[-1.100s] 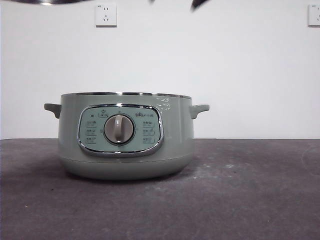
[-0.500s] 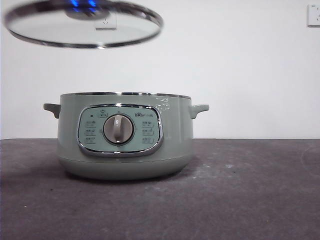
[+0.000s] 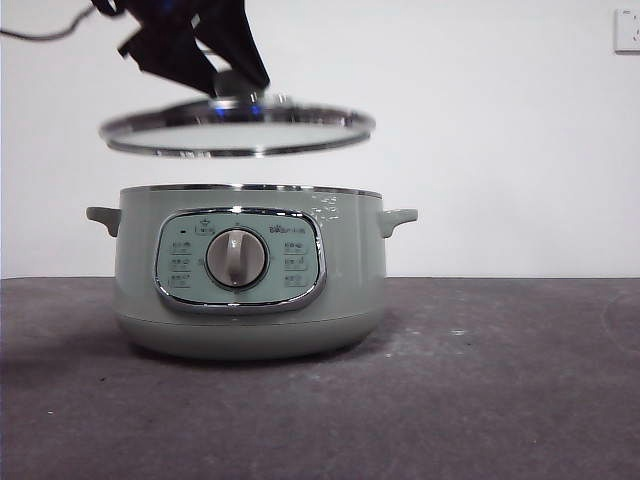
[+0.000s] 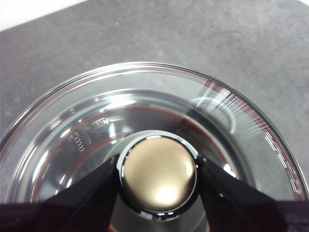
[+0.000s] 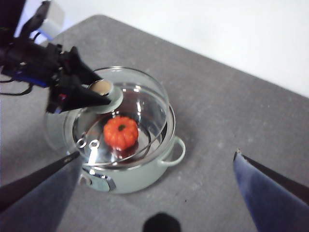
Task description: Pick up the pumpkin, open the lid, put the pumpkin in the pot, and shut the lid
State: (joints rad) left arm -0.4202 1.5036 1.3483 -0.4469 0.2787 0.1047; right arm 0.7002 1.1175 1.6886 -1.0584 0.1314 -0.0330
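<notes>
The pale green pot stands on the dark table with its dial facing the front camera. Inside it lies the orange pumpkin, visible from the right wrist view through the glass. In the front view the pot's wall hides the pumpkin. The glass lid hovers nearly level a short way above the pot's rim. My left gripper is shut on the lid's knob, a jaw on either side. High above the table and off to the pot's side, my right gripper is open and holds nothing.
The grey table runs to the white wall behind. A wall socket sits at the upper right. One side handle of the pot sticks out toward the right gripper.
The lid came down from the top left and moved right over the pot. The left arm holding it is now in the front view. The pot has not moved.
</notes>
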